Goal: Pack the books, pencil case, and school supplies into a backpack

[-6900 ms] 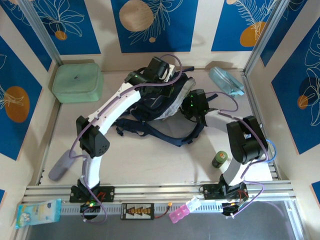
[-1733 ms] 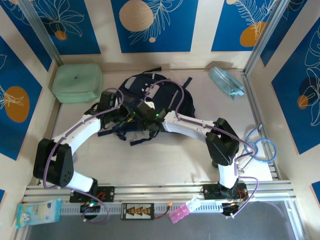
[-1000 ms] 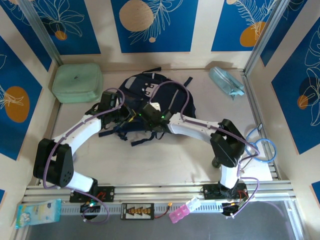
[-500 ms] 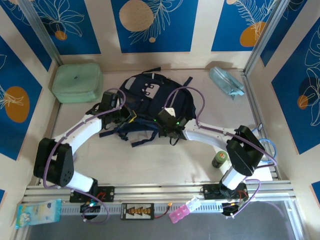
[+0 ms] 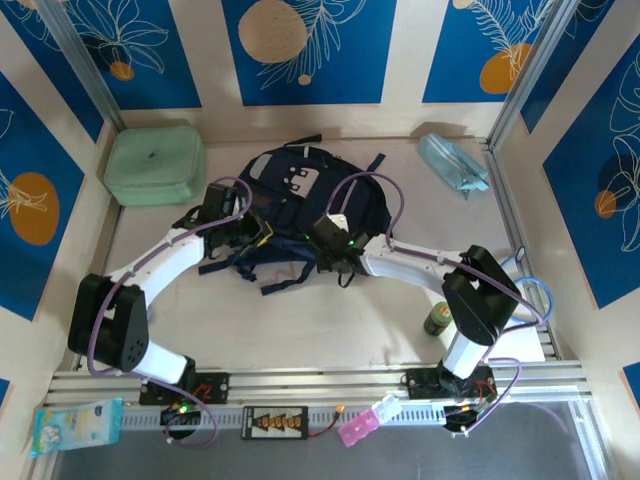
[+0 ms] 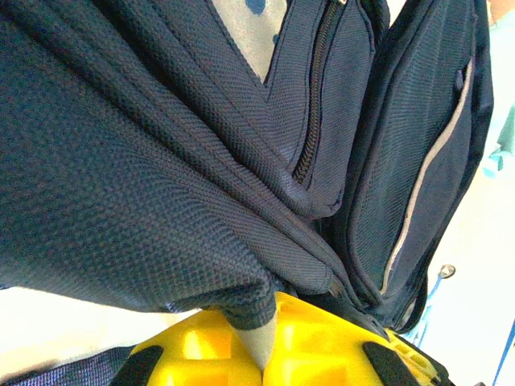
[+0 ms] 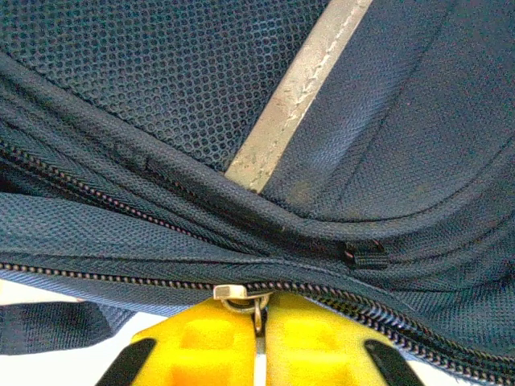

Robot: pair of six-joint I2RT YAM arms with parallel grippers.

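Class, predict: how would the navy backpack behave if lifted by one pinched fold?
Probably floppy: the backpack folds and bunches where the left gripper pinches it. Likely sags, since it lies slumped flat. Its loose straps may trail.

1 backpack (image 5: 275, 175), 1 pale-blue pencil case (image 5: 452, 163), 1 mint-green case (image 5: 155, 165), 1 green can (image 5: 437, 320), 1 wipes pack (image 5: 75, 424), 2 arms: left arm (image 5: 160, 255), right arm (image 5: 410, 265).

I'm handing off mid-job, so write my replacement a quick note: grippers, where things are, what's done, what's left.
Left gripper: shut on a fold of the backpack, at its near-left edge.
Right gripper: shut on the zipper pull at its near edge.
Pencil case: on the table, far right corner, unpacked.
Done: both grips set.
To do: work the zipper, pack the pencil case.
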